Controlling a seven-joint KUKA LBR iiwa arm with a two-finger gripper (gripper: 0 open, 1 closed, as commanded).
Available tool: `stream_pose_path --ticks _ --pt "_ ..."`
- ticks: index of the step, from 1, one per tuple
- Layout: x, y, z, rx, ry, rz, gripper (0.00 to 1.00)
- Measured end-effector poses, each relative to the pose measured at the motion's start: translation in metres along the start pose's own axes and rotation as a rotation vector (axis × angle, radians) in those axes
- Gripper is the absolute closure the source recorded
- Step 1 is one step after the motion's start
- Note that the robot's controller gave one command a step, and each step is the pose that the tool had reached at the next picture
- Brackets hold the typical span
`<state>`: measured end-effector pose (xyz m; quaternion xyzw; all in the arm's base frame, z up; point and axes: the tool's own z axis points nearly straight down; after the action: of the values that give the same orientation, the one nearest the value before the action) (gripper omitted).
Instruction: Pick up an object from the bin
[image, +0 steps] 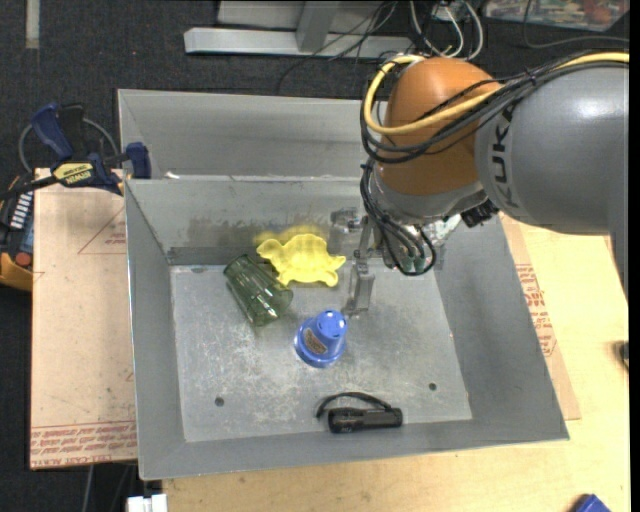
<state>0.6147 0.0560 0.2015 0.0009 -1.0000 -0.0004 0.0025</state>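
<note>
I am hanging my gripper (355, 300) over the middle of the grey bin (150, 350). Its tip is sitting just above and right of a small blue capped container (320, 340) and just right of a floppy yellow rubber piece (297, 257). A green ribbed translucent piece (257, 288) is lying further left, and a black flashlight (358, 413) is lying by the front wall. I cannot tell how far my gripper is open.

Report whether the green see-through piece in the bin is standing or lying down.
Lying down: the green see-through piece rests lengthwise on the bin floor, slanted, one end beside the yellow thing.
</note>
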Motion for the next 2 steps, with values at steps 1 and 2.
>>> stream_pose_path --ticks 1,2 --pt "-0.001 0.0 -0.005 0.0 -0.007 0.002 0.0" --pt "-0.017 0.019 -0.04 -0.001 -0.005 -0.174 0.0"
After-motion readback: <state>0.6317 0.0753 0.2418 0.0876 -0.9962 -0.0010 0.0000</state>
